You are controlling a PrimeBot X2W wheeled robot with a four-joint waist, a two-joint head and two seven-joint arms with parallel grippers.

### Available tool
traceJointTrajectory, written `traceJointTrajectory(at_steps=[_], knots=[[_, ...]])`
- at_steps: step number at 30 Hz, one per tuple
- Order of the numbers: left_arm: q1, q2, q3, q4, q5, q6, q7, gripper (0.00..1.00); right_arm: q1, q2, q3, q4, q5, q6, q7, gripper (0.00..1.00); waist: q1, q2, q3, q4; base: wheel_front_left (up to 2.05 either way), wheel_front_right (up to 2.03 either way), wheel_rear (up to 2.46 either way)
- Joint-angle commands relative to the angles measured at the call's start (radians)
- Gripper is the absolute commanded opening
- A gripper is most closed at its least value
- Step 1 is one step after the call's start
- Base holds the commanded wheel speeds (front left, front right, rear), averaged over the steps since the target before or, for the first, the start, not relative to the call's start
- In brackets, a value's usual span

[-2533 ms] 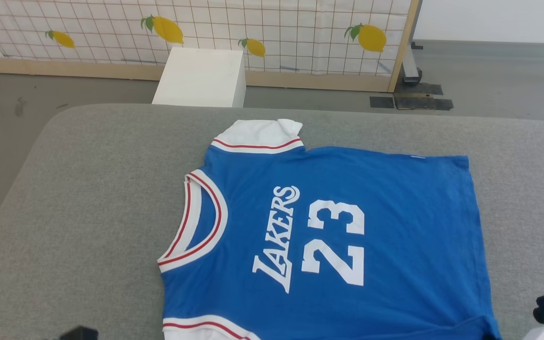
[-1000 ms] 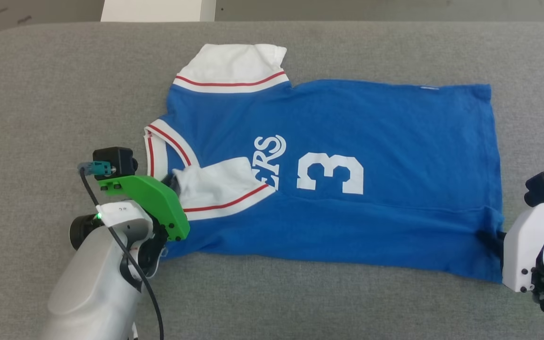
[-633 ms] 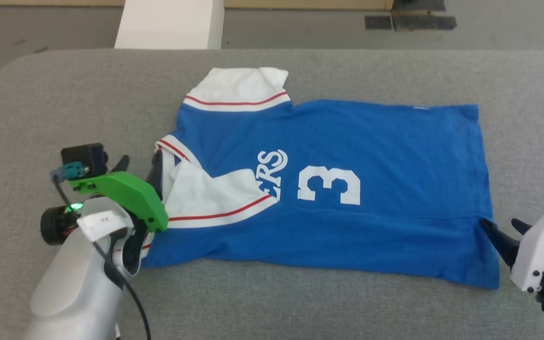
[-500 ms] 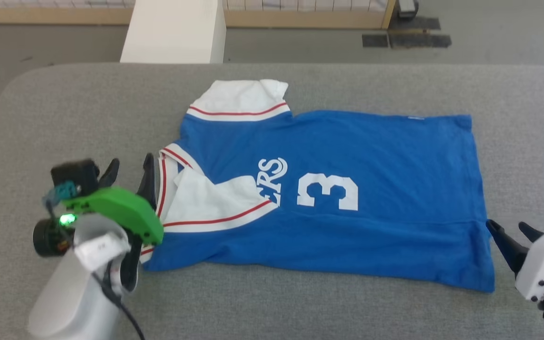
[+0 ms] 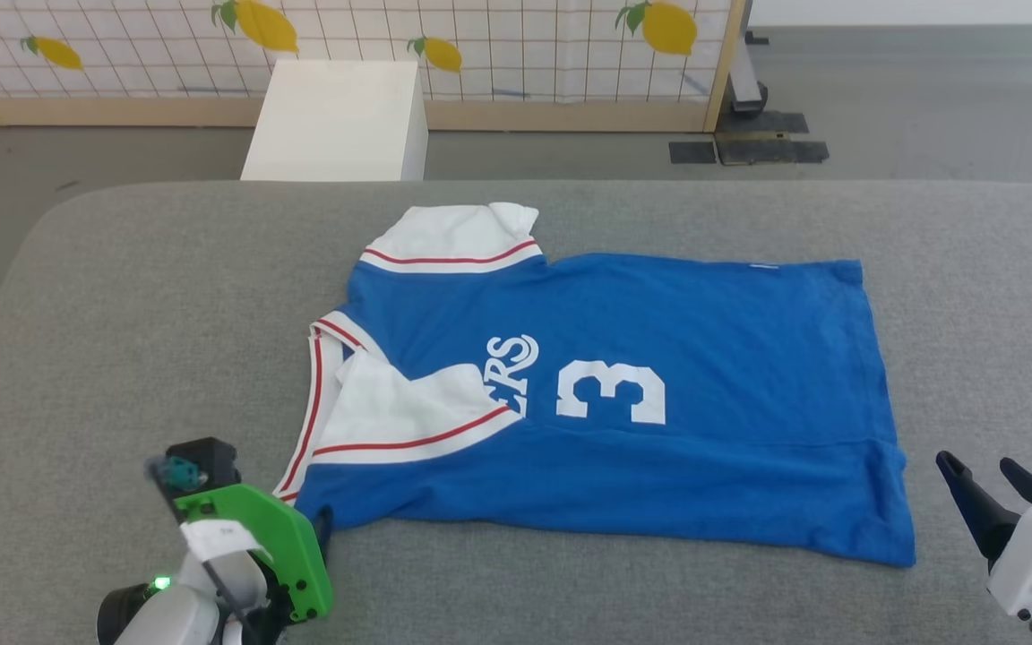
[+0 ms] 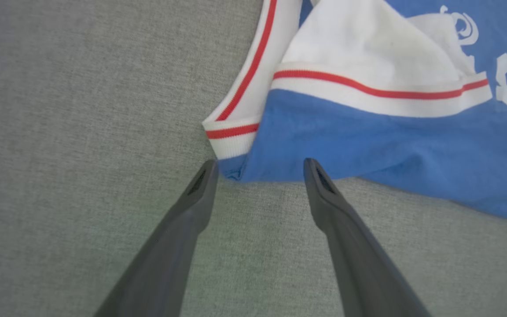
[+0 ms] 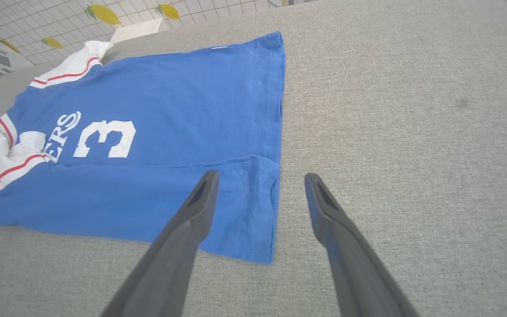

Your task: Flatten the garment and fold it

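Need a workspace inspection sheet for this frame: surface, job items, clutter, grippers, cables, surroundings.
surface: grey padded table, no stains seen in the head view.
job's things: garment lies flat, collar to the robot's left; near edge folded over the chest, white sleeve on top, lettering partly covered.
clutter: nothing seen.
grippers: left gripper open at the collar-side near corner; right gripper open at the hem-side near corner; neither holds anything.
cables: cable plug at the left wrist camera, clear of the garment.
surroundings: white box, lemon-print panel, dark floor plates.
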Motion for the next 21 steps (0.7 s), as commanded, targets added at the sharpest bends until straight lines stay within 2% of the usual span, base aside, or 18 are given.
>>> traceJointTrajectory(at_steps=[1, 4, 13, 14, 15, 16, 21], knots=[[-0.013, 0.013, -0.011, 0.000, -0.008, 0.008, 0.037, 1.00, 0.008, 0.005, 0.002, -0.007, -0.007, 0.003, 0.003, 1.00, 0.0000, -0.0001, 0.011, -0.004, 0.00, 0.00, 0.00], [-0.043, 0.028, -0.030, 0.017, -0.002, 0.014, 0.097, 1.00, 0.002, 0.007, 0.010, -0.010, -0.007, 0.003, 0.004, 1.00, 0.0000, -0.0001, 0.027, -0.012, 0.00, 0.00, 0.00], [-0.113, 0.020, -0.056, 0.118, -0.001, -0.002, 0.142, 1.00, -0.011, -0.013, 0.038, -0.011, -0.004, 0.003, 0.024, 1.00, 0.0000, -0.0001, 0.078, -0.032, 0.00, 0.00, 0.00], [-0.113, 0.017, -0.055, 0.128, -0.006, -0.003, 0.147, 0.92, -0.013, -0.016, 0.044, -0.013, -0.005, 0.003, 0.028, 1.00, 0.0000, -0.0001, 0.083, -0.035, 0.00, 0.00, 0.00], [-0.114, 0.013, -0.051, 0.134, -0.012, -0.004, 0.142, 0.28, -0.012, -0.021, 0.050, -0.015, -0.009, 0.003, 0.032, 1.00, 0.0000, -0.0001, 0.085, -0.036, 0.00, 0.00, 0.00], [-0.111, 0.007, -0.048, 0.140, -0.022, -0.008, 0.141, 0.00, -0.009, -0.027, 0.058, -0.017, -0.015, 0.003, 0.040, 1.00, 0.0000, -0.0001, 0.087, -0.037, 0.00, 0.00, 0.00], [-0.094, -0.007, -0.021, 0.128, -0.046, -0.019, 0.094, 0.00, 0.013, -0.059, 0.087, -0.033, -0.079, 0.003, 0.102, 1.00, 0.0000, -0.0001, 0.091, -0.035, 0.00, 0.00, 0.00]])
